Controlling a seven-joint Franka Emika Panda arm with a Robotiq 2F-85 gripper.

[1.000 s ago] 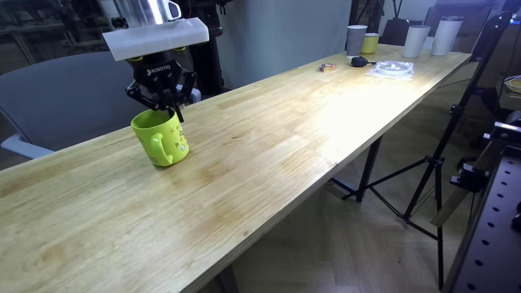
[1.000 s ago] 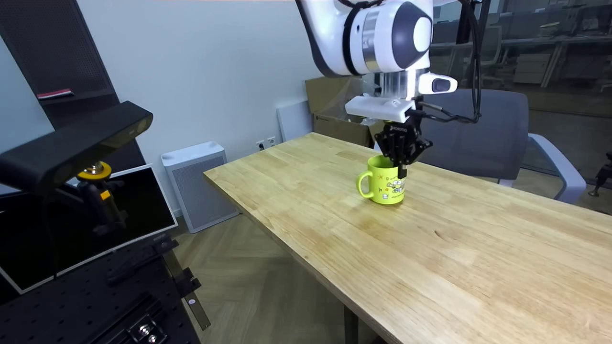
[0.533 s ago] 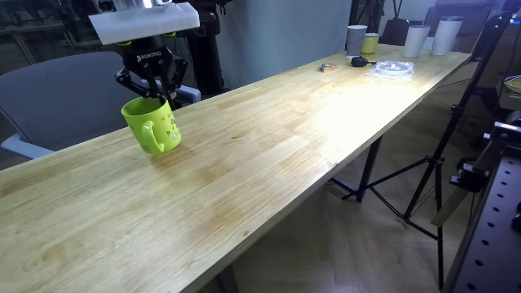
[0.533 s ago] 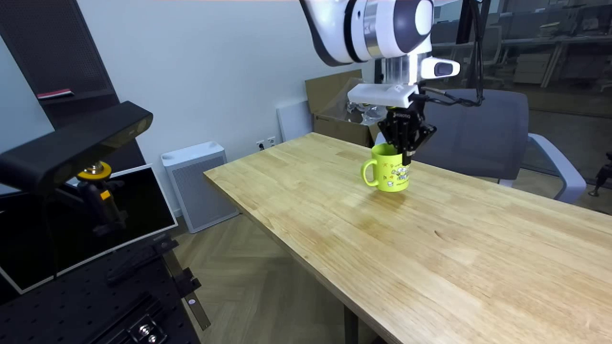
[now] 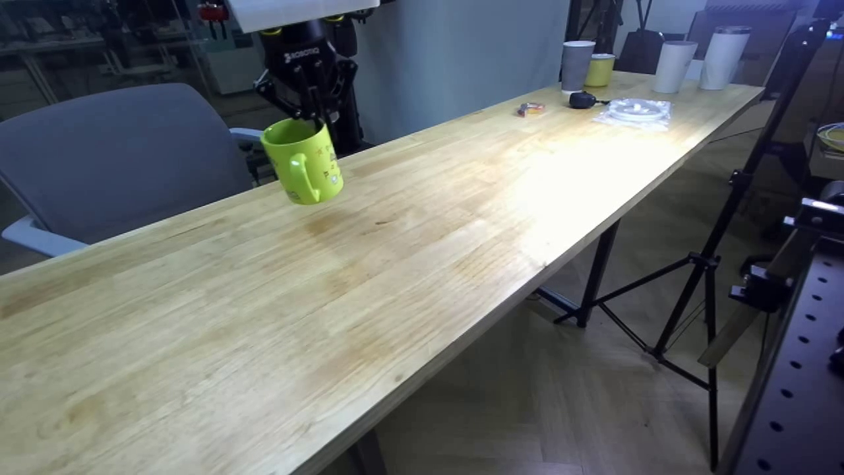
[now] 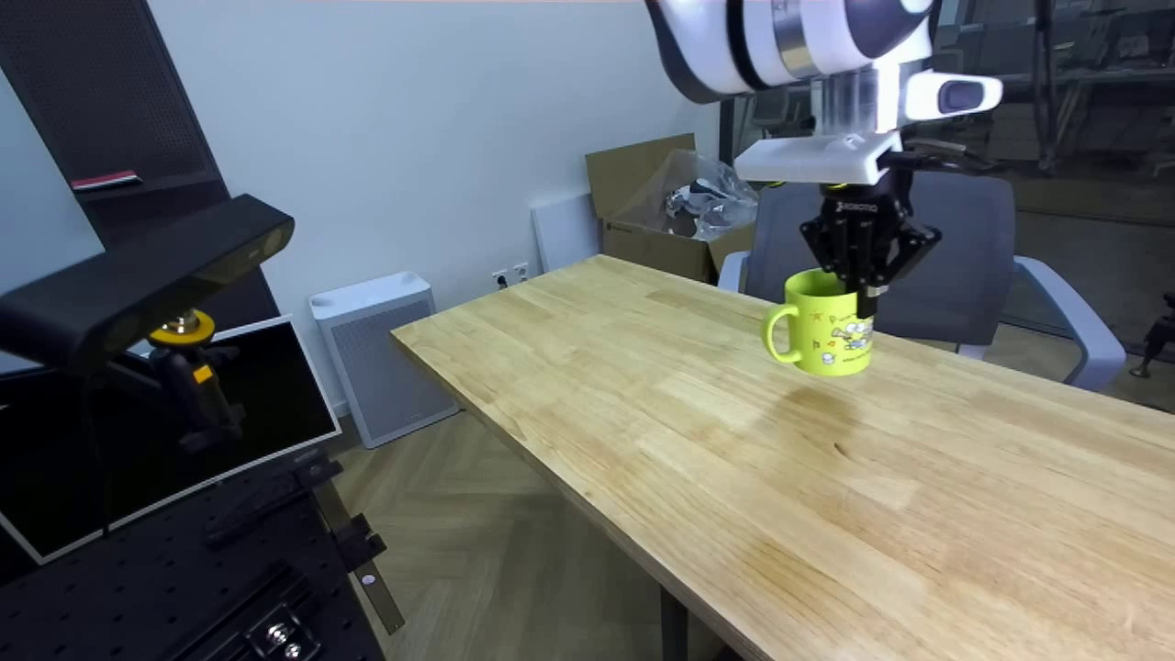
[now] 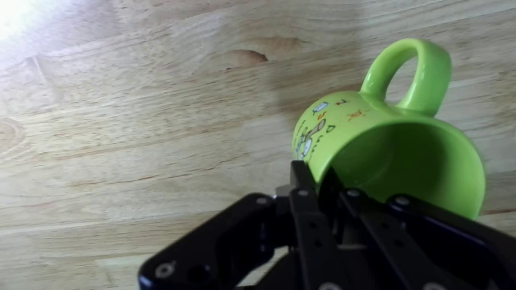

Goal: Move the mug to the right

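Running across both exterior views, the pale wooden worktop [image 5: 395, 297] was the broadest thing, with a bright patch of light [image 5: 567, 185] toward its far end in an exterior view. Along a long edge stood a grey chair [image 5: 119, 158], and the white robot arm [image 6: 707, 46] hung from the top of an exterior view. A cardboard box [image 6: 652, 243] with raised flaps sat beyond the worktop, clear plastic [image 6: 716, 197] inside it.

The black tool [image 7: 316, 177] was clamped on the wall of the lime-green mug [image 6: 831, 330], with 1 finger inside the rim and 1 finger against the outside, beside the printed drawings [image 7: 316, 127]. The mug hung clear of the worktop, nearer the edge by the chair, mouth upward; I could not tell whether it leaned a little. Its shadow [image 6: 808, 413] lay on the wood, apart from its base, and its handle pointed to the picture's left in an exterior view.

Well apart from the mug, toward the far end, stood 4 vessels: a tall white tumbler [image 5: 725, 58], a white cup [image 5: 674, 67], a grey cup [image 5: 577, 66] and, just beside the grey cup, a yellow-green cup [image 5: 599, 70]. Near them lay a bagged white object [image 5: 636, 113], a black object [image 5: 581, 100] just beside it and, farther off, a small orange packet [image 5: 531, 109]. A brown mark [image 7: 250, 56] in the grain showed in the wrist view.
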